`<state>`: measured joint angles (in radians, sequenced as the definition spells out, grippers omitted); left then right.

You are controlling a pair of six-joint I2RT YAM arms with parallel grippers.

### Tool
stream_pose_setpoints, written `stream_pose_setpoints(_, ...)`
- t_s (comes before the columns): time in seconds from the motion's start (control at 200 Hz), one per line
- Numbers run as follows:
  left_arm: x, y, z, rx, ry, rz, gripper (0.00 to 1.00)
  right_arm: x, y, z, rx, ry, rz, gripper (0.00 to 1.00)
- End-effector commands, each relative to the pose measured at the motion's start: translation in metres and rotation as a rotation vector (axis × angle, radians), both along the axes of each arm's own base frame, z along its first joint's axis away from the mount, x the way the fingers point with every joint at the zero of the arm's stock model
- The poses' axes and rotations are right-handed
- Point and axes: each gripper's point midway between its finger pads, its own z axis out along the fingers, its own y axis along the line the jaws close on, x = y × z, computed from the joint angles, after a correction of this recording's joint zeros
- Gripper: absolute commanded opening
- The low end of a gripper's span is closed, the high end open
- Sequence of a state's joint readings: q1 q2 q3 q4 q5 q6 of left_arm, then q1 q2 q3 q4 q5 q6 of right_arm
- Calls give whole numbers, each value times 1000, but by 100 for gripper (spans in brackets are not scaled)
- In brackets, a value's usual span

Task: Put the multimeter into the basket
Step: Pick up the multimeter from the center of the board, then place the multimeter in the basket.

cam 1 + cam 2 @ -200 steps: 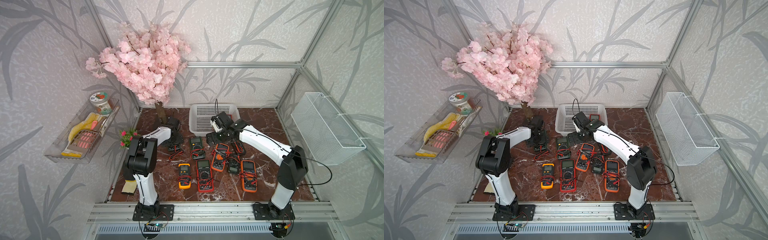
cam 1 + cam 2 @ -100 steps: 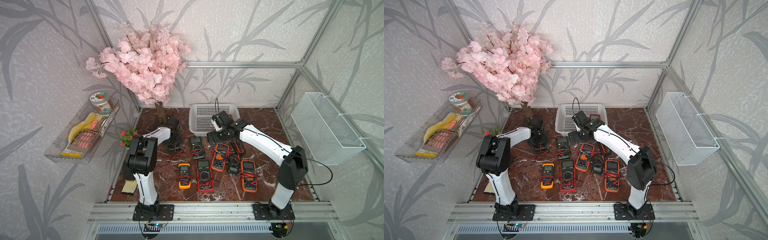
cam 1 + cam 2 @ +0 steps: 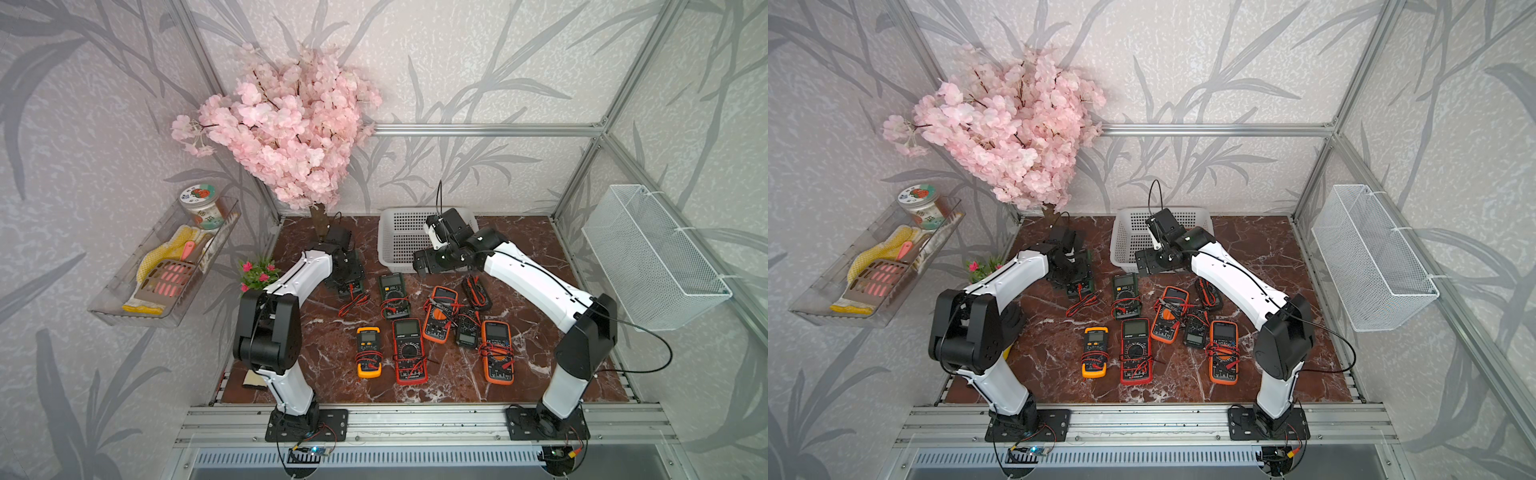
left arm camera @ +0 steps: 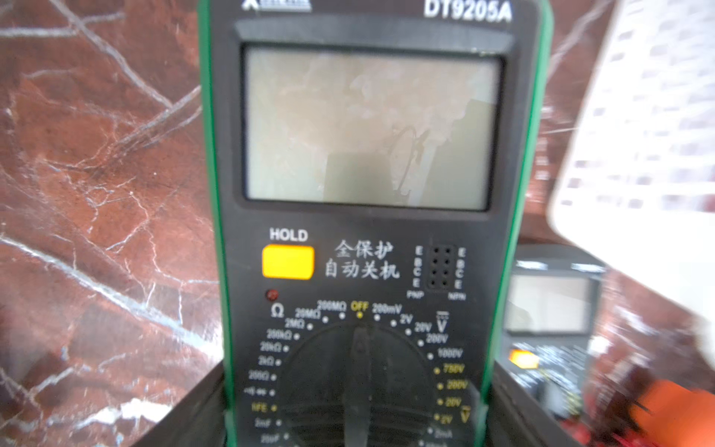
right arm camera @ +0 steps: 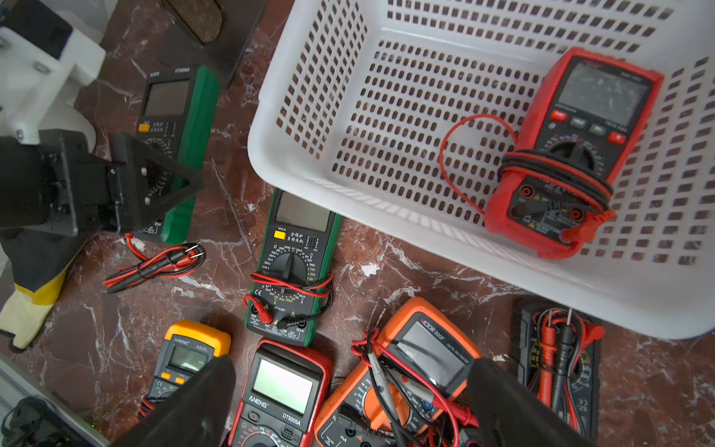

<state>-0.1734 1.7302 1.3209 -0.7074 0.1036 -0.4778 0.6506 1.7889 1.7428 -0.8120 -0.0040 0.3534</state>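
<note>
My left gripper is shut on a green-edged black multimeter, one finger on each long side beside the dial. In the right wrist view that multimeter is tilted, green side showing, in the left gripper just left of the basket. In both top views the left gripper is low at the back left of the table. The white perforated basket holds a red multimeter. My right gripper is open and empty by the basket's front edge.
Several more multimeters with wound leads lie mid-table: a green one, yellow, red and two orange. Loose red-black leads lie beside the left gripper. A pink blossom tree stands back left; a wire-mesh bin hangs right.
My left gripper's jaws have closed onto the green-edged multimeter. Both arms have moved up a little.
</note>
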Motion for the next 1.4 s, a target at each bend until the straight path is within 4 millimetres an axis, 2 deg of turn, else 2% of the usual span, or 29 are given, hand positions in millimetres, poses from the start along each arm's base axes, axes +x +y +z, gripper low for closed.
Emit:
stream_pose_setpoints(0.0,-8,-21,42,-61,-35,-77,50,12,-14,20,53,-15,-63,99)
stream_pose_setpoints(0.14,-8,-46,75,-108,-103,-145,50,27,-35,33,114,-15,-137,99)
stream_pose_setpoints(0.27,-1,-72,100,-138,-166,-188,50,37,-54,40,153,-20,-195,99)
stream_pose_setpoints(0.43,23,-102,126,-177,-250,-216,50,44,-69,42,180,-12,-243,99)
stream_pose_setpoints(0.555,47,-121,137,-193,-287,-231,51,44,-77,38,195,7,-270,99)
stream_pose_setpoints(0.78,89,-152,142,-195,-324,-260,51,45,-94,21,192,49,-323,99)
stream_pose_setpoints(0.8,93,-155,141,-195,-326,-262,51,41,-97,31,206,32,-325,99)
stream_pose_setpoints(0.915,114,-169,140,-195,-345,-263,51,40,-106,27,212,48,-351,99)
stream_pose_setpoints(1.22,166,-205,120,-234,-424,-222,51,31,-125,15,172,78,-390,99)
stream_pose_setpoints(1.395,184,-233,109,-270,-466,-227,53,23,-132,5,141,98,-394,99)
